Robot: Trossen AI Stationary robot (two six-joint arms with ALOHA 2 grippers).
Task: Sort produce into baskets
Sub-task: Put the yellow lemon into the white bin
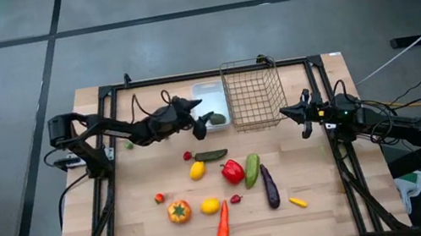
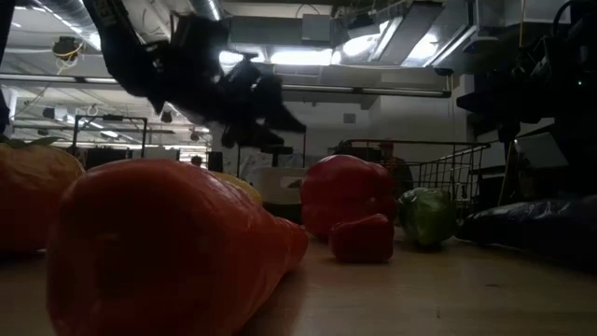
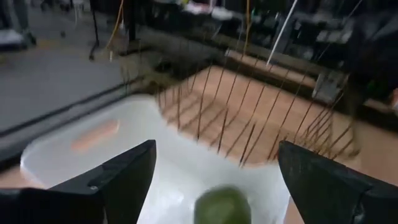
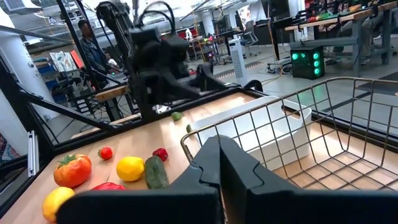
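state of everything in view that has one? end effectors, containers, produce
left end effector: open, over the tray
right end effector: shut, empty, beside the basket
tray: one green piece inside
basket: upright, empty
carrot: lying on the table, unsorted
eggplant: lying on the table, unsorted
red pepper: on the table, unsorted

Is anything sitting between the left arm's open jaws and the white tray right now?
Nothing visible is in the way. The left gripper hangs directly over the white tray, jaws open, and a green piece already lies in the tray under them. The wire basket stands beside the tray, not between them.
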